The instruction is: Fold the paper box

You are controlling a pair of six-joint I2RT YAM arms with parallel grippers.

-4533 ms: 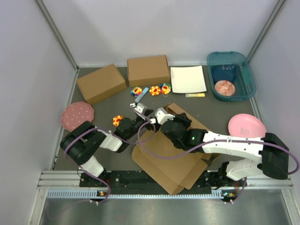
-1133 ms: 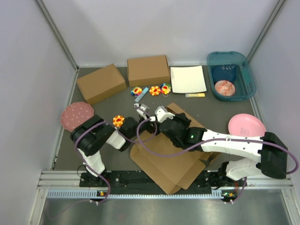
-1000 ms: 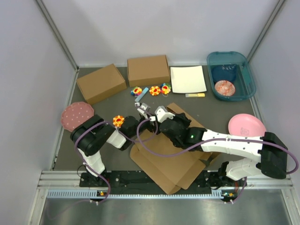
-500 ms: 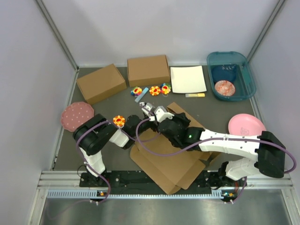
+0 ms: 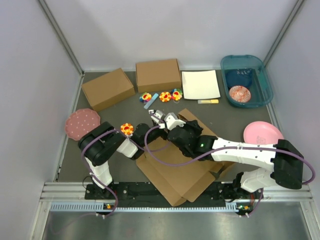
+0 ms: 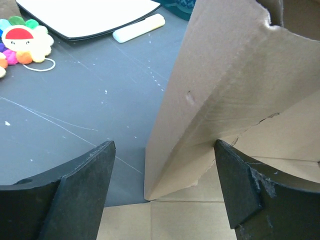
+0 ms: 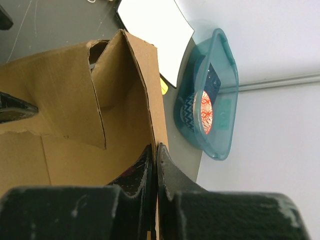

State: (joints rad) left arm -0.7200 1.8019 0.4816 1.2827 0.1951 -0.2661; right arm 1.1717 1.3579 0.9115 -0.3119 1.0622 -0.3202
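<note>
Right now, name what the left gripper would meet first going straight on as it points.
The paper box: its raised flap stands just ahead of the left gripper, between its open jaws. Depth unclear, but nothing nearer shows.

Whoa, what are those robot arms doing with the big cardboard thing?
Two robot arms are folding the flat brown paper box. The right gripper is pinching one raised wall of it. The left gripper is open, with a standing flap between its fingers. Most of the box lies flat, so it's barely started.

The left gripper (image 5: 157,114) sits further toward 3 o'clock, straddling the paper box (image 5: 175,172) flap; the sheet seems nudged toward 7 o'clock.
</note>
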